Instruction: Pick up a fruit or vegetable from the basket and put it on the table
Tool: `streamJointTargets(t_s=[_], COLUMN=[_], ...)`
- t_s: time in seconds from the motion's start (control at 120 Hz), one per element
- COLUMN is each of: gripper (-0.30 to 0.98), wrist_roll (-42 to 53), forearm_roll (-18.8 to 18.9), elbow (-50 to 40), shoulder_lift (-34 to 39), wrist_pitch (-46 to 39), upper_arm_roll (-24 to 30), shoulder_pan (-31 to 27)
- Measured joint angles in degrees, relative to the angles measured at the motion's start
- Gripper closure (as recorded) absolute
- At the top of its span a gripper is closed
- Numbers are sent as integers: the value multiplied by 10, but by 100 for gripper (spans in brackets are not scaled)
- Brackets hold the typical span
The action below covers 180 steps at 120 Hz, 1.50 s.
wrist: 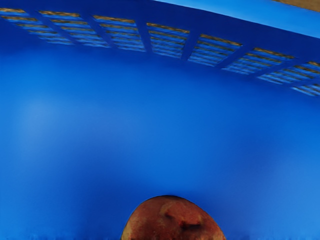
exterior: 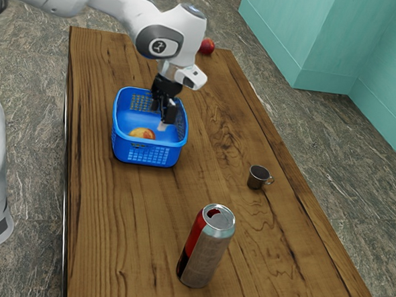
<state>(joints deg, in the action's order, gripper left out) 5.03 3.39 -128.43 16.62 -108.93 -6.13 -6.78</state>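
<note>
Fruit (exterior: 142, 133) in basket (exterior: 147, 155), on table (exterior: 113, 217); mug (exterior: 257, 178), can (exterior: 206, 257) toward exterior view's right.

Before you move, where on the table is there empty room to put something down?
The table has a bare patch between the basket and the tall can, and another between the basket and the little cup. It's crowded at the basket: a fruit lies inside, and my gripper reaches down there.
</note>
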Motion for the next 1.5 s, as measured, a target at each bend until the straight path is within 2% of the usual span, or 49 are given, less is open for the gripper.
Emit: streamJointTargets(t_s=[0.2,0.542,1.5], gripper=[0,0,0], wrist_roll=[5,11,14], forearm_roll=[0,0,8], elbow=[-46,-83,-104], shoulder_lift=[26,26,23], wrist_pitch=[-24,-55,-71], upper_arm_roll=[-6,-16,-8], shoulder_pan=[0,-1,-1])
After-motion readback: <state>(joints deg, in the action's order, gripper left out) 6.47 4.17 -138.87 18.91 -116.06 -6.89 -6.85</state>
